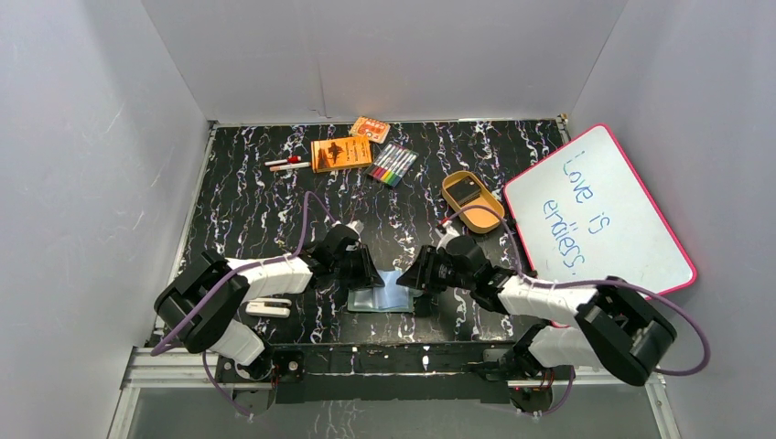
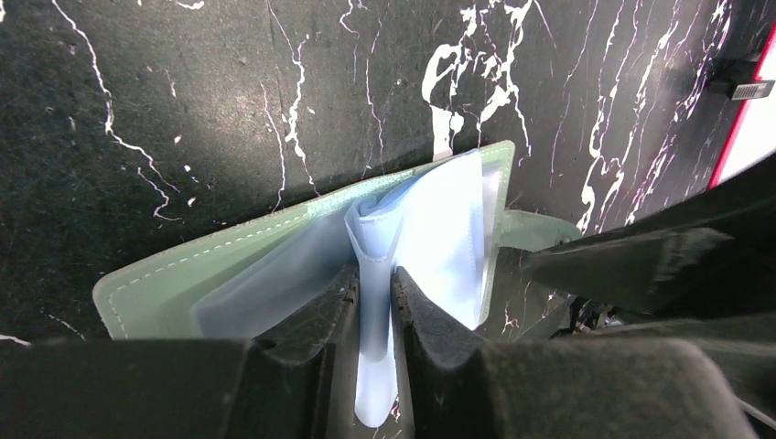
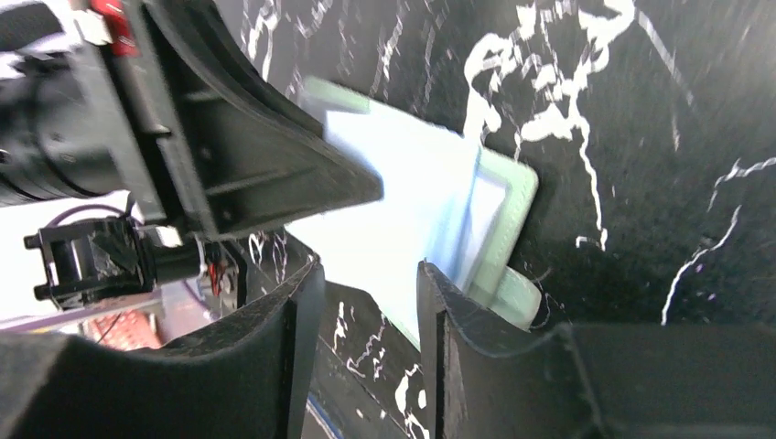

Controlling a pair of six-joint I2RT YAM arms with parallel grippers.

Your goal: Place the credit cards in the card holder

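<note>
Plainly left jaws pinch a sleeve (image 2: 377, 261) of the card holder (image 2: 160, 282); right jaws stand open.

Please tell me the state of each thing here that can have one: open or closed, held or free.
card holder: open, lying on the table.
left gripper: shut on the clear sleeve.
clear sleeve: pinched, bent up from the card holder.
right gripper: open, holding nothing.
whiteboard: written on.
tray: holds a dark flat thing.

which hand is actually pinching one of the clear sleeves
The left hand: its fingers are closed on a pale blue sleeve of the green card holder. The right hand's fingers stand apart.
</note>
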